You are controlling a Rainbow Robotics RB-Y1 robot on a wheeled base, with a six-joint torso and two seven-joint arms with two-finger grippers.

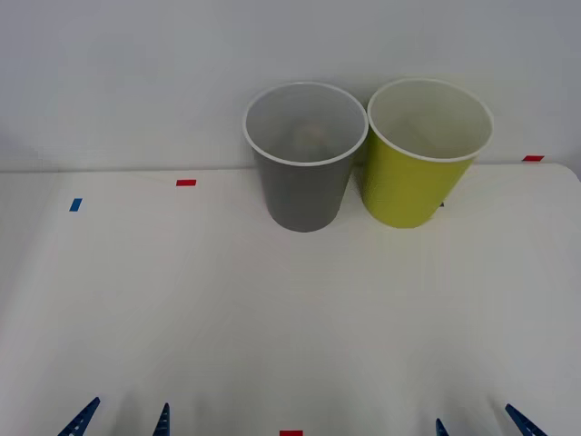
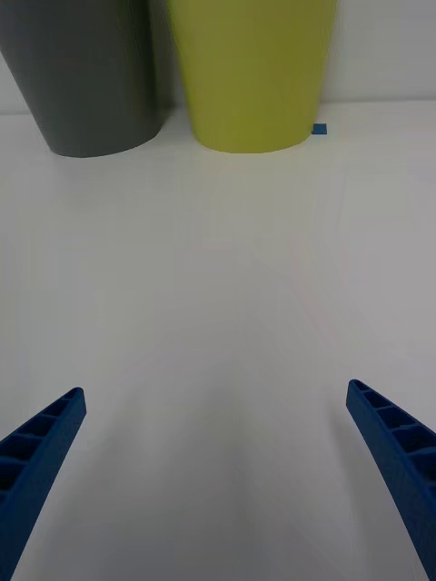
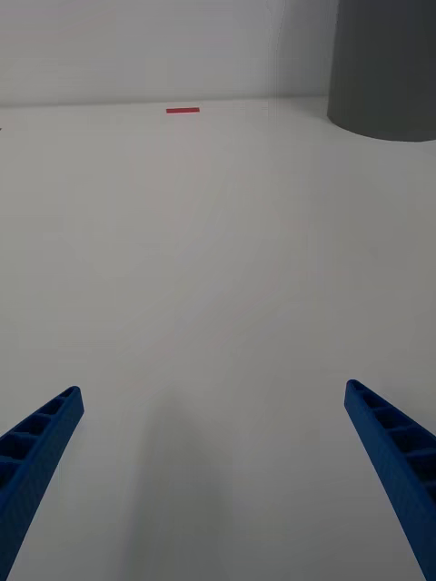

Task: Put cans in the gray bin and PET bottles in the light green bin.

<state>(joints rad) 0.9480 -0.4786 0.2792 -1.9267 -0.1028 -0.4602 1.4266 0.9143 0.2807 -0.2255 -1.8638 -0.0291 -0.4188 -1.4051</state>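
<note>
Both grippers, left (image 1: 123, 420) and right (image 1: 481, 423), are spread wide and hold nothing, low over the white table (image 1: 272, 318), well apart from the gray bin (image 1: 304, 186) and light green bin (image 1: 413, 182).

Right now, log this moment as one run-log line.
left gripper: open, near edge | right gripper: open, near edge | gray bin, light green bin: upright, side by side

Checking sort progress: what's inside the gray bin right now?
Inside the gray bin, a faint round shape lies at the bottom, possibly the can's top; its body can't be made out from above.
</note>
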